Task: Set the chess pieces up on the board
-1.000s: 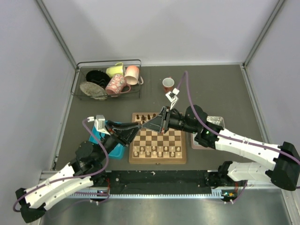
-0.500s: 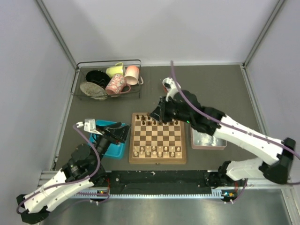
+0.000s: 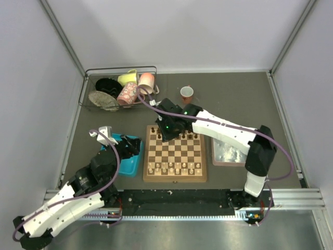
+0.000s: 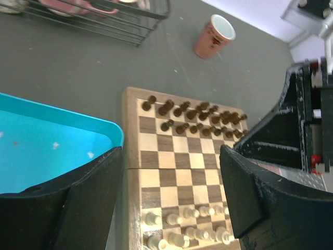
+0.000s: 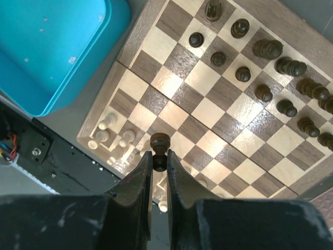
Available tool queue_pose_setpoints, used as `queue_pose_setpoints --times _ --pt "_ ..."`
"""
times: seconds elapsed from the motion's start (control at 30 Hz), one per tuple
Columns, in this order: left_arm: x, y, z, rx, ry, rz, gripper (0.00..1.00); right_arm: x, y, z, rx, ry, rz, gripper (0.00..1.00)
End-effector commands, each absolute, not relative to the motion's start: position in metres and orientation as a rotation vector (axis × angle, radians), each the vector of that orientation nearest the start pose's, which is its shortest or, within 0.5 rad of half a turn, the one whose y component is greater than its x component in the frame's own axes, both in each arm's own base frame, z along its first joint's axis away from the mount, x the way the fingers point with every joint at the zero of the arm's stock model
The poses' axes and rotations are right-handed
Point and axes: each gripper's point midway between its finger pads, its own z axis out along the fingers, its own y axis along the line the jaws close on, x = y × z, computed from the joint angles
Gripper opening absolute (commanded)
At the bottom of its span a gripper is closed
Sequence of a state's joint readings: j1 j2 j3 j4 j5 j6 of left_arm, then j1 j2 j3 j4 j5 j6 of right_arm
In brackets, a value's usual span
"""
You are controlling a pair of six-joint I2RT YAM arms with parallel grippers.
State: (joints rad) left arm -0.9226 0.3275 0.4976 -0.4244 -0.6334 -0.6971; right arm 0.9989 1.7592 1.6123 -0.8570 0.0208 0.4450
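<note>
Right now: right gripper clenched on one dark chess piece, upright between fingertips. Overhead view puts it over far-left part of board; whether piece touches a square, cannot tell. Other dark chess pieces stand in two rows along board's far side, a few leaning close together. Cream chessmen line near side. Left gripper spread wide, nothing between its fingers, hanging over blue tray just left of board. Grey tray just right of board.
</note>
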Motion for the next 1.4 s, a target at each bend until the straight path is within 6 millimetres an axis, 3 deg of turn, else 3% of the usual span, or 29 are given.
queue_pose_setpoints --times 0.0,0.03,0.07,0.27,0.53,0.97,1.37 --pt "0.206 -0.11 0.202 -0.313 1.815 -0.571 0.79 0.222 0.384 0.178 -0.786 2.512 0.497 0.0" --pt "0.205 -0.115 0.196 -0.287 1.843 -0.607 0.79 0.225 0.39 0.173 -0.789 2.516 0.486 0.0" --pt "0.211 -0.106 0.194 -0.324 1.838 -0.587 0.78 0.229 0.391 0.173 -0.787 2.511 0.479 0.0" --pt "0.225 -0.093 0.185 -0.363 1.855 -0.566 0.78 0.238 0.407 0.169 -0.789 2.506 0.481 0.0" --pt "0.222 -0.081 0.189 -0.371 1.808 -0.543 0.79 0.245 0.429 0.148 -0.819 2.526 0.455 0.0" --pt "0.215 -0.082 0.201 -0.31 1.749 -0.572 0.79 0.264 0.443 0.113 -0.836 2.558 0.34 0.0" --pt "0.214 -0.089 0.194 -0.29 1.765 -0.6 0.79 0.279 0.44 0.09 -0.825 2.555 0.215 0.0"
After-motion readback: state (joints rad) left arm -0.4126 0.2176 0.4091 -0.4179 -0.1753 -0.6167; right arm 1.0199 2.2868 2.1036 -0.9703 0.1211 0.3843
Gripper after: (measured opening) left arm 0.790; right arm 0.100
